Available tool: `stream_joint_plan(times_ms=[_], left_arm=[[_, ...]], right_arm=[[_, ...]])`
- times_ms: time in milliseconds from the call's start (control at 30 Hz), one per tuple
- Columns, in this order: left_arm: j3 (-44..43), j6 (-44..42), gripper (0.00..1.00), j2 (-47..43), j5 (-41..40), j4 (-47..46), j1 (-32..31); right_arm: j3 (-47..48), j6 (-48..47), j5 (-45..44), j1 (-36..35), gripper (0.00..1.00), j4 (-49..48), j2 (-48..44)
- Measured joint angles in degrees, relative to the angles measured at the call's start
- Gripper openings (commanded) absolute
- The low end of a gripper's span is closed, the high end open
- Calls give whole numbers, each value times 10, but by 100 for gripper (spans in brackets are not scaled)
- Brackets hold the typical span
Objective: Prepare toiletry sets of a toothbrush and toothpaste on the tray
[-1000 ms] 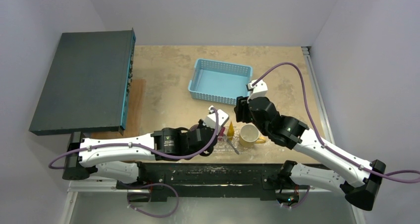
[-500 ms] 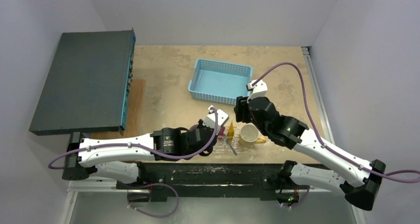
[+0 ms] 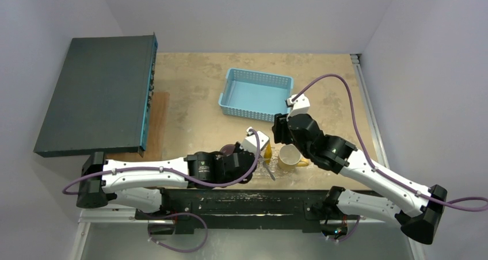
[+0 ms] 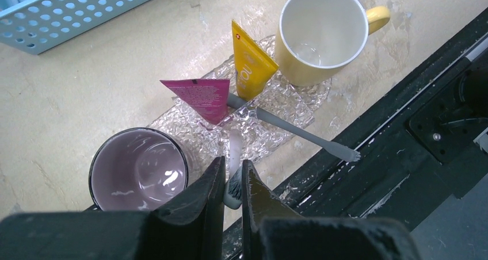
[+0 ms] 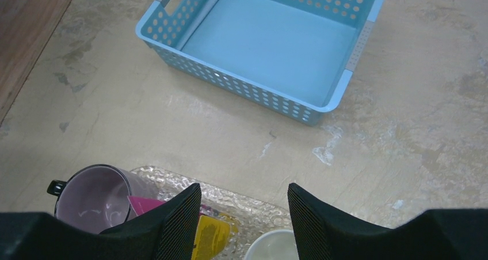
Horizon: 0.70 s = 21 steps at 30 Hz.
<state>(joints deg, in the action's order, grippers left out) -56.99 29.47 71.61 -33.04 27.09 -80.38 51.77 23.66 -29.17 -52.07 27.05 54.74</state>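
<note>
The clear crinkled tray (image 4: 282, 99) lies near the table's front edge. On it lie the magenta tube (image 4: 198, 96), the yellow-orange tube (image 4: 248, 67), and a pale toothbrush (image 4: 305, 134) whose head sticks out over the black front rail. My left gripper (image 4: 233, 179) is shut on the second pale toothbrush (image 4: 234, 150), gripping it at its bristle head above the tray's near edge. My right gripper (image 5: 243, 214) is open and empty, hovering above the tray's far side (image 5: 253, 205). In the top view the left gripper (image 3: 260, 156) sits beside the tubes.
A purple mug (image 4: 138, 169) stands at the tray's left end and a yellow mug (image 4: 319, 33) at its right end. A light-blue basket (image 5: 265, 44) sits empty farther back. A dark flat box (image 3: 95, 93) fills the far left. The black rail (image 4: 403, 116) borders the table's front.
My left arm has lowered its gripper a little toward the tray. My right arm has barely moved.
</note>
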Motion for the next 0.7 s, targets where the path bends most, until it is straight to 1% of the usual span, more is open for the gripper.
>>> stream_joint_plan(times_ms=[467,700], left_arm=[[28,0,0,0,-45,-55,-21],[28,2,0,17,-73,-64,-43]], right_arm=[[-7,8,0,0,60,0,0],[-7,10,0,0,62,0,0]])
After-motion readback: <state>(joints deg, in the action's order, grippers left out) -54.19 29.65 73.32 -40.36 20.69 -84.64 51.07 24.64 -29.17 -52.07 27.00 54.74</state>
